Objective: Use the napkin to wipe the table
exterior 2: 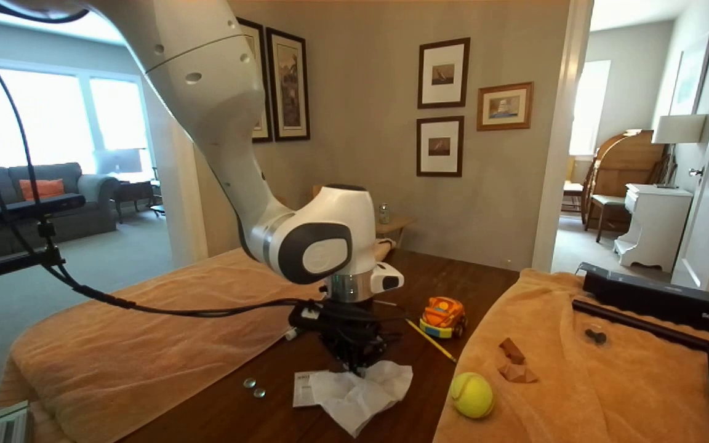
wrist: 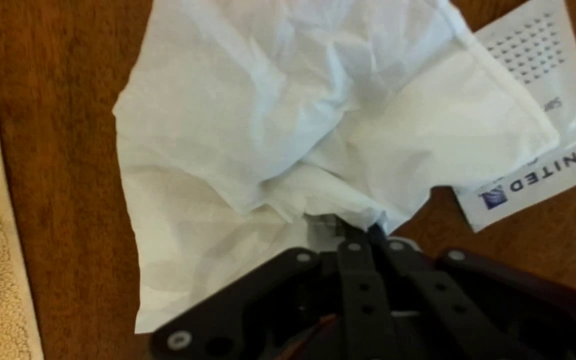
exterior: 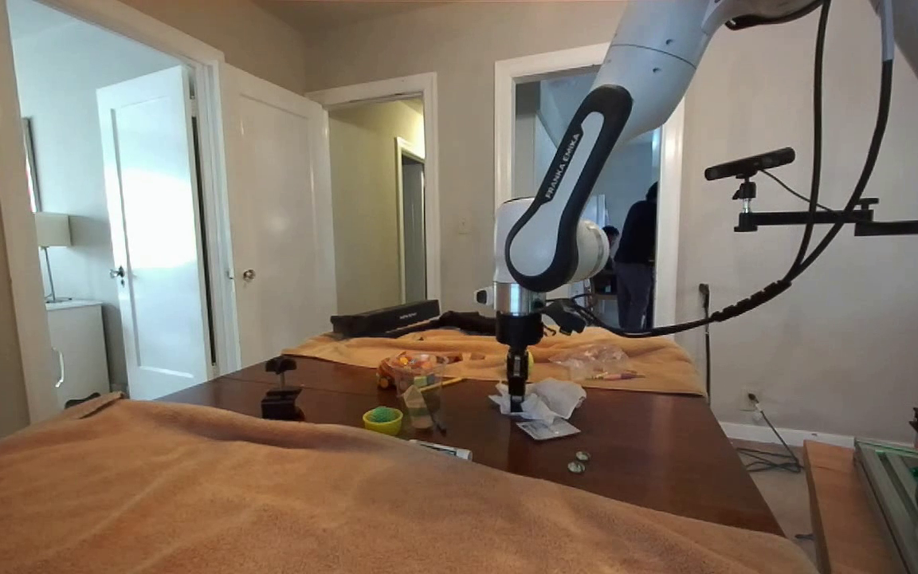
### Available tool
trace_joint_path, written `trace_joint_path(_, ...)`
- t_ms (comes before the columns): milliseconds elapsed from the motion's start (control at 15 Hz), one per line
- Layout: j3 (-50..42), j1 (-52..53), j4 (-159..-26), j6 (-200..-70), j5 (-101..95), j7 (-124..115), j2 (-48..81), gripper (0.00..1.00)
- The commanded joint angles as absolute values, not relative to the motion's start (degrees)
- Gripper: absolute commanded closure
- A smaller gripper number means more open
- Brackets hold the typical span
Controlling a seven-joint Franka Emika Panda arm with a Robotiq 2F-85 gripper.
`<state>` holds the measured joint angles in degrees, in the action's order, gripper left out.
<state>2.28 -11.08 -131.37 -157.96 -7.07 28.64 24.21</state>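
Pinching claw [wrist: 361, 232]: jaws together, clamped on the napkin [wrist: 288, 135].
White napkin: crumpled, lying on the dark table [exterior: 650, 454].
Flat packet [wrist: 560, 164]: partly under the napkin, right in wrist view.

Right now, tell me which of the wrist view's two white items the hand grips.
The crumpled napkin: a fold is pinched in the hand. The flat packet printed UNITED lies partly beneath the napkin, ungripped.

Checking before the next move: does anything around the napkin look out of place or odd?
Yes: in the wrist view the napkin lies partly over a flat printed packet, an odd thing to leave where wiping could drag it. Two small round glassy pieces also sit nearby on the table.
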Motion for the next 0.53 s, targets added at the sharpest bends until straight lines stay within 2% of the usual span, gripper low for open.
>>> trace_joint_path(0, 0.2, -7.4, -139.5, -165.9, -11.9, 25.7, 25.5, 1.00)
trace_joint_path(467, -7.6, 1.5, -143.6, -176.2, -18.5, 18.7, 25.5, 1.00)
